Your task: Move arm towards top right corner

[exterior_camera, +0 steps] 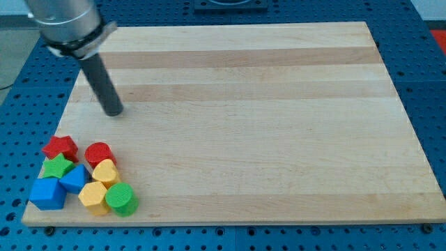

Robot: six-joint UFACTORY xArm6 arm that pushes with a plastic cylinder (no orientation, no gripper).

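Note:
My dark rod comes down from the view's top left, and my tip (pixel 113 111) rests on the wooden board (pixel 265 104) near its left side. It stands apart from the blocks, above the cluster at the view's bottom left. The cluster holds a red star block (pixel 60 147), a red round block (pixel 98 153), a green star block (pixel 58 166), a yellow block (pixel 106 171), a blue block (pixel 74 178), a larger blue block (pixel 47 193), a yellow block (pixel 93 196) and a green round block (pixel 120 199).
The board lies on a blue perforated table (pixel 428 42). The board's top right corner (pixel 367 25) is far from my tip, across the view.

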